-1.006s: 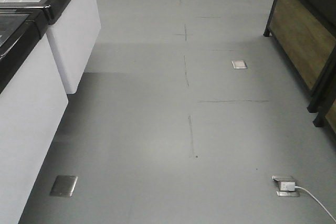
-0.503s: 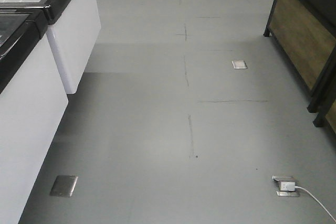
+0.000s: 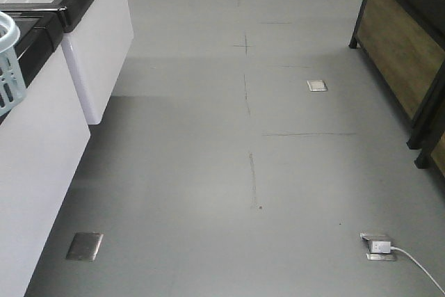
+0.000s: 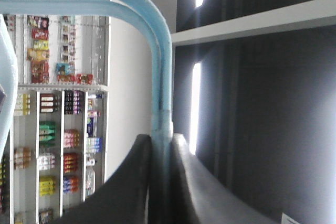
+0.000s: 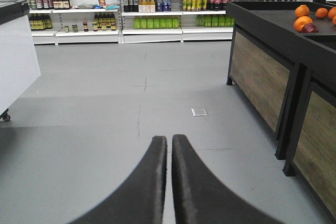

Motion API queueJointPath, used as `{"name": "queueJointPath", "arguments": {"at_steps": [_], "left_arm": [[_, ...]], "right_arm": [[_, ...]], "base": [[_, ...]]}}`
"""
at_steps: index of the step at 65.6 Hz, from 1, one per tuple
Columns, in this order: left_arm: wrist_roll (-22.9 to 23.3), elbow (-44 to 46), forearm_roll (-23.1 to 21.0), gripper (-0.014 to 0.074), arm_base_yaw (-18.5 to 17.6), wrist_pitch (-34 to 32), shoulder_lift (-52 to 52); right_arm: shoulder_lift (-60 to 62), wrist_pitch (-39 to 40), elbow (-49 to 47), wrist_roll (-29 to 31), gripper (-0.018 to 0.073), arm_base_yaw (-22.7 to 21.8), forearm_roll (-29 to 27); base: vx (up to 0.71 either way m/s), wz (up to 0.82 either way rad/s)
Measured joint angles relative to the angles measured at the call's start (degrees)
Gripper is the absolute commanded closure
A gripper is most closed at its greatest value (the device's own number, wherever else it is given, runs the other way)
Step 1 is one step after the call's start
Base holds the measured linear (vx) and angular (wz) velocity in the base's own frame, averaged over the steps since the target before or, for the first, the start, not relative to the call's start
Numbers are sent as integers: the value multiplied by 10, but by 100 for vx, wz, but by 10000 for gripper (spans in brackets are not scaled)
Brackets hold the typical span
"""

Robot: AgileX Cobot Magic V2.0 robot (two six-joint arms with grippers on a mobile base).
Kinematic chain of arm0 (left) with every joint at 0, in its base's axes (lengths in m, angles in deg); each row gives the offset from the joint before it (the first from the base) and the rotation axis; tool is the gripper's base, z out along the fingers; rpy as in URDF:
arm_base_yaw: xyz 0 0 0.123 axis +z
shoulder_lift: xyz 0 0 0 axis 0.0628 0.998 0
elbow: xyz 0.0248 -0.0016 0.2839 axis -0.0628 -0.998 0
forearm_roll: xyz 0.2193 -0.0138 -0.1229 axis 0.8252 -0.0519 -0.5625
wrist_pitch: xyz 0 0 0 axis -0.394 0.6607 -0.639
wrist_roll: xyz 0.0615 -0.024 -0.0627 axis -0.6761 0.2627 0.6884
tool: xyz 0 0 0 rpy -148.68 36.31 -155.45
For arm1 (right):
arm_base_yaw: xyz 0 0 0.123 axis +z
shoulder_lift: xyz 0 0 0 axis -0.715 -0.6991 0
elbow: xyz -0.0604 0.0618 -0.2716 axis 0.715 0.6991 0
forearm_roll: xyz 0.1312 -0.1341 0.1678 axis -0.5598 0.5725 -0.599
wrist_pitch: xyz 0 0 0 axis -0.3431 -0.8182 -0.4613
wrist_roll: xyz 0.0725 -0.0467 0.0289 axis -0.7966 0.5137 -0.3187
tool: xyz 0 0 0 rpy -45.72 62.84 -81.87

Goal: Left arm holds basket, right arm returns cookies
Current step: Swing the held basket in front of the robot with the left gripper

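Left gripper (image 4: 161,141) fingers clenched on the two thin handles (image 4: 160,72) of basket (image 3: 10,67), which shows at front view's left edge. Right gripper (image 5: 169,141) fingers pressed together, empty. Cookies not visible. Box probably light, stiff, crushable: pinch across narrow sides.

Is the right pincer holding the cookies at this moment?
No, the right pincer is shut with nothing in it.

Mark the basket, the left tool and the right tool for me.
basket (image 3: 14,36), front view, on its rim at the left edge.
left tool (image 4: 161,139), left wrist view, between the fingertips, clamped on the basket handle.
right tool (image 5: 169,140), right wrist view, between the closed fingertips.
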Motion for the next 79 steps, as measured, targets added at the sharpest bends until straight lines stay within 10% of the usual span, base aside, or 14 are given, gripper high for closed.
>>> {"name": "queueJointPath", "arguments": {"at_steps": [79], "left_arm": [[4, 0, 78, 601, -365, -1, 0]], "right_arm": [[0, 0, 0, 0, 568, 0, 0]], "base": [[0, 0]]}}
